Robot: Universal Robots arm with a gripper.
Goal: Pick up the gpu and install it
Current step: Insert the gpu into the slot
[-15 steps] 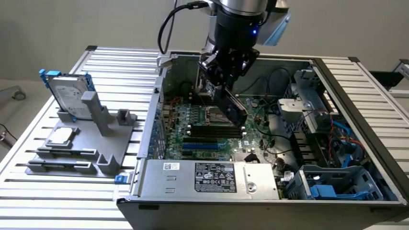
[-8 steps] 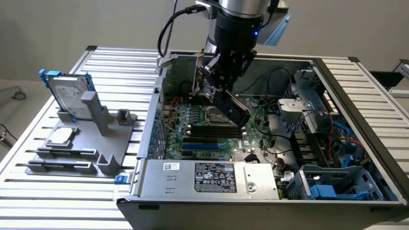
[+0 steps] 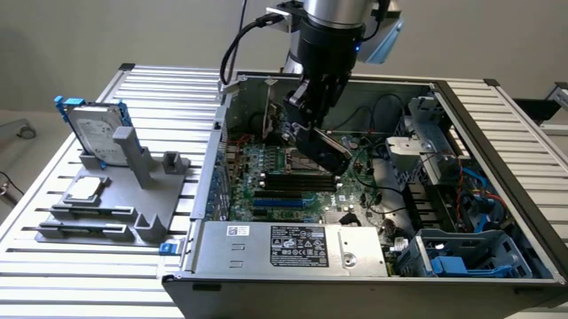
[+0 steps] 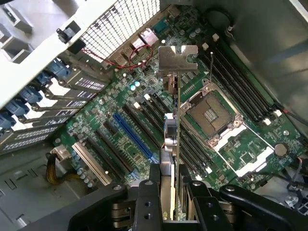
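Note:
My gripper hangs inside the open computer case, shut on the gpu. In the exterior view the card's glossy black side shows, tilted above the motherboard. From the wrist camera the gpu appears edge-on between my fingers, its silver end bracket pointing away towards the case's rear grille. The card hovers over the black memory slots between the blue slot and the open CPU socket. It does not appear to touch the board.
A grey fixture on the slatted table at the exterior view's left holds a hard drive in a blue frame and a small square CPU chip. The power supply, cables and drive cages crowd the case.

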